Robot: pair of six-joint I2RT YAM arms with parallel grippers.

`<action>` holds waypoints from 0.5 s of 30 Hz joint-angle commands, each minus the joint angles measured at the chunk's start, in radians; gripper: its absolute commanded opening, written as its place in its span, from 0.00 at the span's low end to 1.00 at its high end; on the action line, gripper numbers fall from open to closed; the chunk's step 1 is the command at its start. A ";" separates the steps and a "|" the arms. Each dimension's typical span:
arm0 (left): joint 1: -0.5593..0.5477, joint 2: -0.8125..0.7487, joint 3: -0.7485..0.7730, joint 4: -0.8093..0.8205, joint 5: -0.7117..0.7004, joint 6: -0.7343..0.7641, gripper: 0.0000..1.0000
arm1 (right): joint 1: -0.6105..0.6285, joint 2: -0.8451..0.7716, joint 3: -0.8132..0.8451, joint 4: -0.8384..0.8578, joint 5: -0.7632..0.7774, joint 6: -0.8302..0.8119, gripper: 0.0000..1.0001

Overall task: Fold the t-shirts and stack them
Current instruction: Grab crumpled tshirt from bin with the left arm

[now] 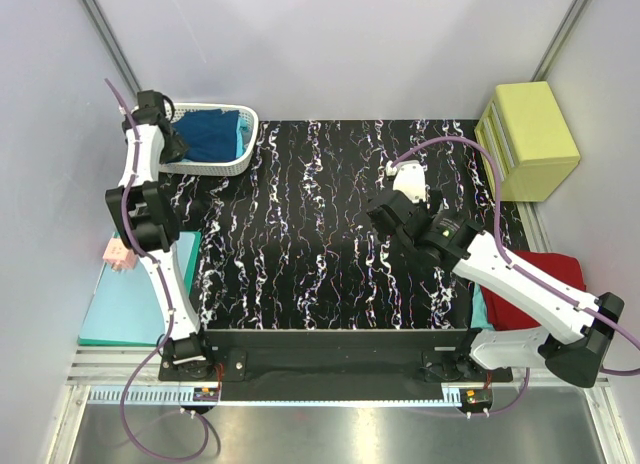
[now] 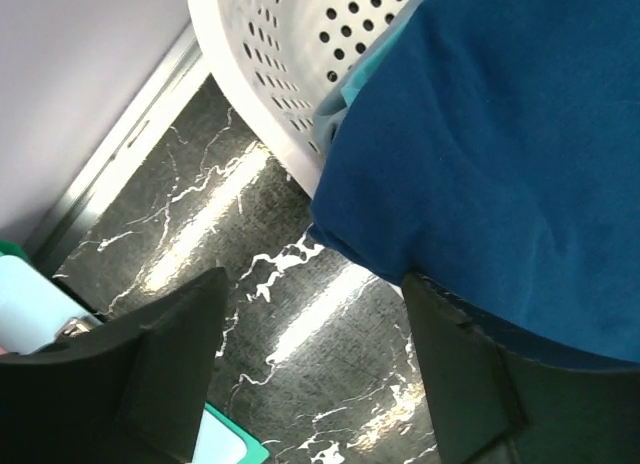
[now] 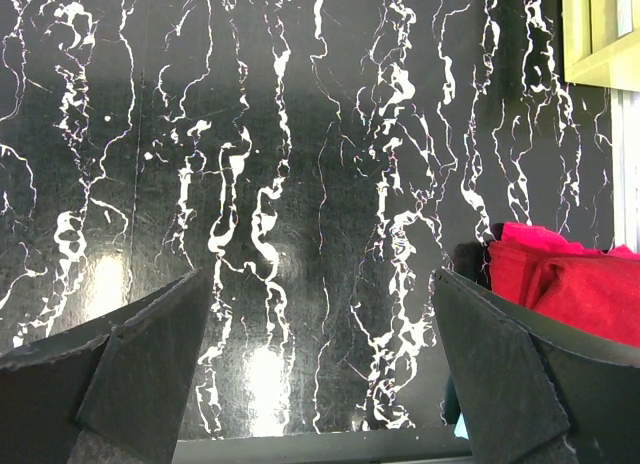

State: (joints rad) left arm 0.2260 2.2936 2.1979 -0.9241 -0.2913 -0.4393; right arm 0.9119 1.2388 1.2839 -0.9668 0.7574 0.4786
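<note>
A blue t-shirt [image 1: 210,132] lies bunched in a white perforated basket [image 1: 245,156] at the back left, over a bit of turquoise cloth [image 1: 243,134]. Its chest print is hidden. In the left wrist view the blue t-shirt [image 2: 500,154] hangs over the basket rim [image 2: 270,74]. My left gripper [image 1: 176,142] is open and empty at the basket's near edge [image 2: 315,364], one finger [image 2: 460,374] just under the cloth. My right gripper [image 1: 386,212] is open and empty above the marble mat [image 3: 320,354]. A folded red t-shirt [image 1: 545,269] lies at the right on turquoise cloth [image 1: 480,309].
A black marble-patterned mat [image 1: 320,234] covers the table. A yellow box [image 1: 528,139] stands at the back right. A flat teal clipboard [image 1: 125,304] with a pink object [image 1: 119,252] lies at the front left. Grey walls enclose the cell.
</note>
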 commanded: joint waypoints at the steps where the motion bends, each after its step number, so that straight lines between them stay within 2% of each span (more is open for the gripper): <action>1: -0.007 -0.003 0.023 0.054 0.107 0.017 0.82 | 0.004 0.002 0.008 0.022 -0.007 0.038 1.00; 8: -0.042 0.012 0.057 0.105 0.224 0.036 0.83 | 0.004 0.013 0.000 0.016 -0.021 0.046 1.00; 15: -0.126 -0.048 0.062 0.102 0.164 0.059 0.82 | 0.004 0.013 -0.005 0.007 -0.021 0.043 1.00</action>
State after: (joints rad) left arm 0.1558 2.2974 2.2124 -0.8600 -0.1307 -0.4137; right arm 0.9119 1.2472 1.2804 -0.9668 0.7383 0.5026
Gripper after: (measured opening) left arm 0.824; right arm 0.994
